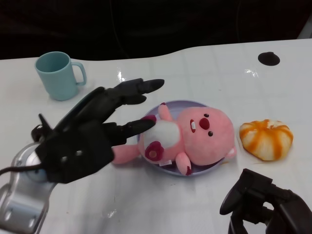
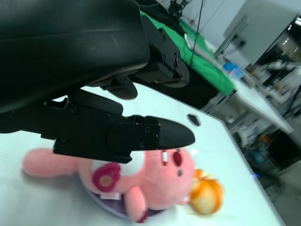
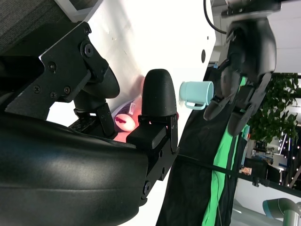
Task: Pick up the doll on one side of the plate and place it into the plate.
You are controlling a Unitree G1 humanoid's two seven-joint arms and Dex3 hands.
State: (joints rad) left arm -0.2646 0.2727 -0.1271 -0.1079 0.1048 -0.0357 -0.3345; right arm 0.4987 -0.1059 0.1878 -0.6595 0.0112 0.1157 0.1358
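The pink plush doll (image 1: 195, 136) lies on its back across the lilac plate (image 1: 183, 105), with its tail hanging over the plate's left rim onto the table. My left hand (image 1: 92, 134) hovers just left of the doll, fingers spread and pointing toward it, holding nothing. In the left wrist view the doll (image 2: 150, 181) lies below my fingers (image 2: 155, 136), apart from them. My right hand (image 1: 265, 204) sits at the lower right near the table's front edge, fingers curled in on nothing, well clear of the plate.
A teal mug (image 1: 58, 75) stands at the back left. An orange-and-white striped plush (image 1: 266, 139) lies just right of the plate. A dark round mark (image 1: 268, 58) is at the back right. The table's far edge runs behind them.
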